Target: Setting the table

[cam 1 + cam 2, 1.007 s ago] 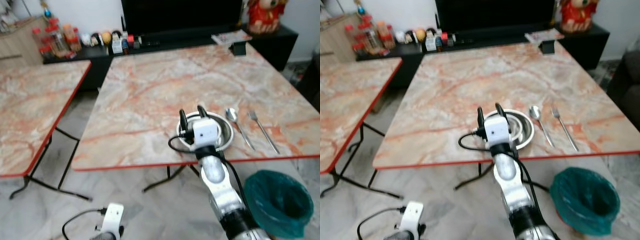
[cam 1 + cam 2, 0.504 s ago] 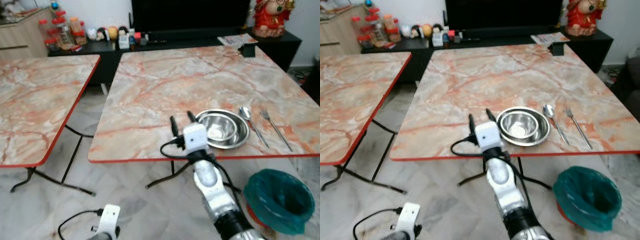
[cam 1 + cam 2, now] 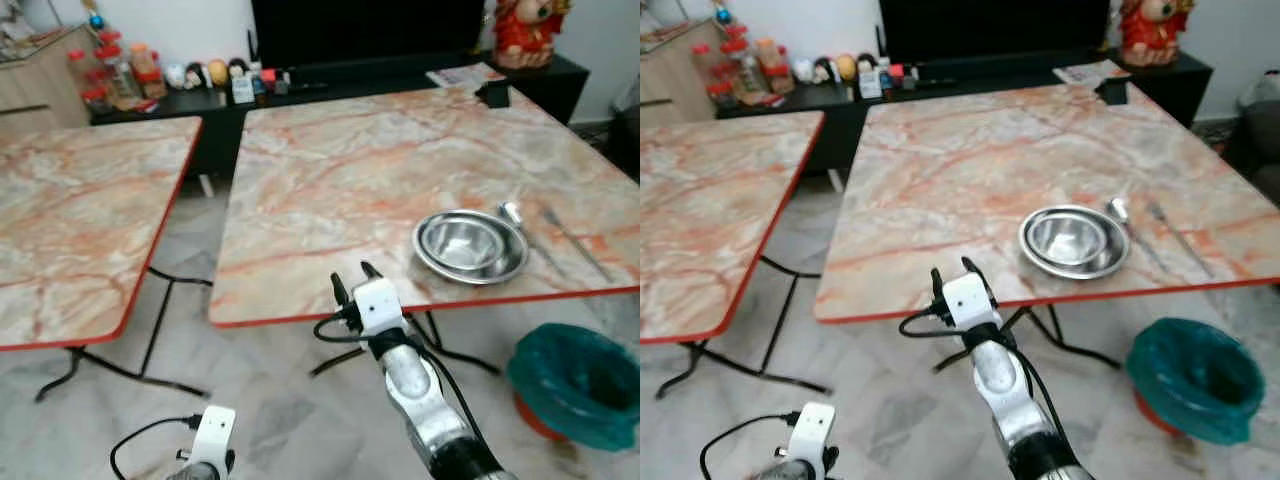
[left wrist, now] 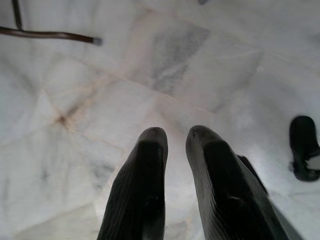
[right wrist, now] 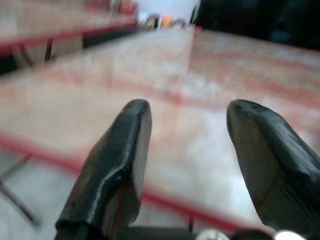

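Observation:
A steel bowl [image 3: 470, 245] stands near the front edge of the marble table [image 3: 340, 180]. A spoon [image 3: 520, 225] and a fork [image 3: 575, 240] lie just to its right. My right gripper [image 3: 352, 282] is open and holds nothing. It hovers in front of the table's red front edge, left of the bowl and apart from it. In the right wrist view its black fingers [image 5: 122, 150] are spread wide, with the blurred tabletop beyond them. My left arm [image 3: 212, 440] hangs idle at the lower left. Its gripper [image 4: 176, 134] is slightly open and points at the floor.
A second marble table [image 3: 80, 200] stands to the left, with a floor gap between the two. A teal-lined bin [image 3: 585, 385] sits on the floor at the right. A black cabinet [image 3: 200, 100] at the back carries bottles and jars. A small black object [image 3: 493, 93] sits at the table's far right corner.
The view has shifted, so the table now sits farther right. My right gripper, over the bowl a second ago, has come back off the table and is now left of the bowl.

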Robot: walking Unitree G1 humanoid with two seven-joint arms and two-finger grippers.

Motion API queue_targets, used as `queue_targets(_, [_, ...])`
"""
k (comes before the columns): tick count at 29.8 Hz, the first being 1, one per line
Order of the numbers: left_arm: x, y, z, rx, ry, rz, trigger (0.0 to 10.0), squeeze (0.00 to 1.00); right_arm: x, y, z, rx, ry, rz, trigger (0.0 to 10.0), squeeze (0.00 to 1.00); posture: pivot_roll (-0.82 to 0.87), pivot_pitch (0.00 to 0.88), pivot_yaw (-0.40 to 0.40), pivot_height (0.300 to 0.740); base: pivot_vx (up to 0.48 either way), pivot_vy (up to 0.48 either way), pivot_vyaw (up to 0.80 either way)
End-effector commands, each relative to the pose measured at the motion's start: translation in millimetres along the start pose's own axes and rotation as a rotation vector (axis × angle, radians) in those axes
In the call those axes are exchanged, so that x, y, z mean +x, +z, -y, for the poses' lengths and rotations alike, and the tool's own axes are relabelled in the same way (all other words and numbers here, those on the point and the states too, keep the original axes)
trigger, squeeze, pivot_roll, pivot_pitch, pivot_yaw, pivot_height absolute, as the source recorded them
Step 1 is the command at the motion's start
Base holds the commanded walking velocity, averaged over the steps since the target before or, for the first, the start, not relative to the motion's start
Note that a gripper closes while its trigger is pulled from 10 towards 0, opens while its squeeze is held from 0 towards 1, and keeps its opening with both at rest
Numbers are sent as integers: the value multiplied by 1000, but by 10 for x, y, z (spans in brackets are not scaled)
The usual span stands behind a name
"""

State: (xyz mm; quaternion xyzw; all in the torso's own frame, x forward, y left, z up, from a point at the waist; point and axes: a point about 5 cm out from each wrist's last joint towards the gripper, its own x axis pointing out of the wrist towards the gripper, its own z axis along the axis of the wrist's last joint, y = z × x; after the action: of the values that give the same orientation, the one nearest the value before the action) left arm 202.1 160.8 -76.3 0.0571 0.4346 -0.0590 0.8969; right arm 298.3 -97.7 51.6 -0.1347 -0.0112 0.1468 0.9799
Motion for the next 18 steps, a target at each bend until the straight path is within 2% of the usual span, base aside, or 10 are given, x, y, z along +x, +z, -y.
queue_targets(1, [-13, -55, -48, 6, 12, -19, 10000, 0, -7, 2, -50, 13, 14, 10, 10000, 0, -93, 0, 89, 740, 0, 368, 0])
queue_targets(11, [-11, -44, -51, 8, 12, -17, 10000, 0, 19, 79, -43, 27, 17, 70, 10000, 0, -94, 0, 92, 740, 0, 366, 0])
queue_targets(18, [-5, -6, -71, 1, 19, -10, 10000, 0, 35, 79, -37, 16, 25, 72, 10000, 0, -90, 0, 92, 740, 0, 366, 0])
